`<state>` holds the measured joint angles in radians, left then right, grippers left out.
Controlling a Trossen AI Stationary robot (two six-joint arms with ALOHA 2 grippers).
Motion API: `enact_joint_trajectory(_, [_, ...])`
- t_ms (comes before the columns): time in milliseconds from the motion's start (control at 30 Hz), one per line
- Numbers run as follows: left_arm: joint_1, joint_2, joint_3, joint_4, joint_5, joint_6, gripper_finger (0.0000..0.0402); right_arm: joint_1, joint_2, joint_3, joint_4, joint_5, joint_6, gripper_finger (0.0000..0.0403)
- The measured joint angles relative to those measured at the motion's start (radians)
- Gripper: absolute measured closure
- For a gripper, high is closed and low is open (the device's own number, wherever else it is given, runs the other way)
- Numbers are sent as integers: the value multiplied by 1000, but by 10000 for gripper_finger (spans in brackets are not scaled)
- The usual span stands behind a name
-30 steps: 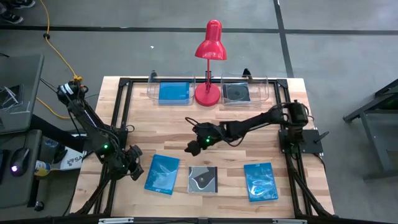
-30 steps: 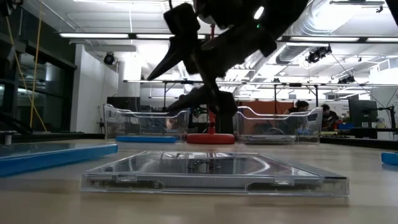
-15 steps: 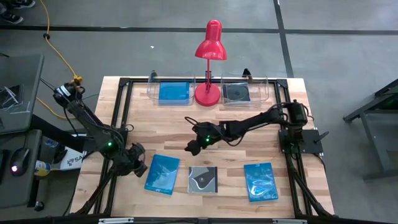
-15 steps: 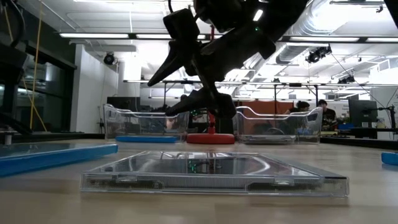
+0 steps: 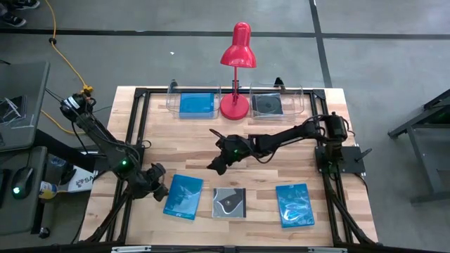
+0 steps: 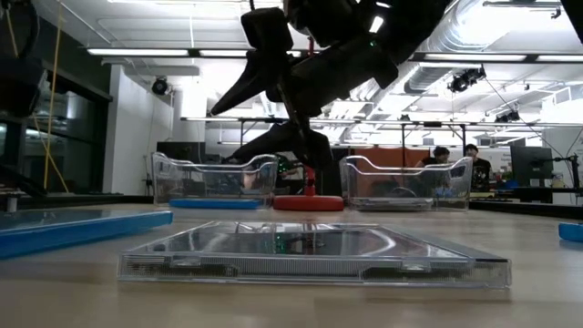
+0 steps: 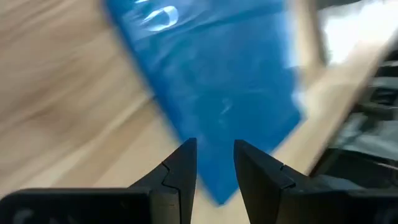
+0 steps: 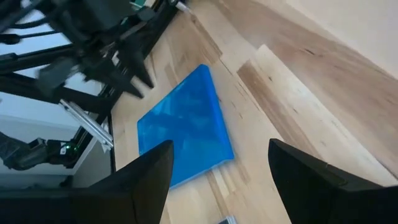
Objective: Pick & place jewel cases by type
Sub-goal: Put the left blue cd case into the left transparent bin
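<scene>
Blue jewel cases [image 5: 183,197] [image 5: 294,205]; dark grey white-swirl case [image 5: 230,203]; red lamp [image 5: 237,70]; light wood table [image 5: 281,176]

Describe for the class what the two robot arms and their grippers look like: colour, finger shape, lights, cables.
Both arms are slim, black and jointed. The left gripper and right gripper each have two dark fingers, angular and tapering, with a stepped inner edge. Small green lights glow on each arm. Dark cables run along the links.

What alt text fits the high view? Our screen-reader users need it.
Seen from above, the right claw hangs open over mid-table while the left claw sits beside a blue jewel case at the front. A dark case and another blue case lie alongside; two clear trays flank a red lamp.
</scene>
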<state>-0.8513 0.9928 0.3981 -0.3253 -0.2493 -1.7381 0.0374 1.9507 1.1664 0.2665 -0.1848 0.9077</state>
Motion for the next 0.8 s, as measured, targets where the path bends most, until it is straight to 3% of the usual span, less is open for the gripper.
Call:
enact_joint_trajectory(133, [0, 22, 30, 36, -78, 13, 296, 4, 0, 0, 0, -5, -1, 155])
enact_joint_trajectory(533, [-40, 302, 187, -16, -32, -92, 296, -5, 0, 0, 1, -35, -10, 155])
enact_joint_trajectory(800, [-39, 395, 291, -300, 111, -104, 296, -18, 0, 0, 1, -35, -17, 155])
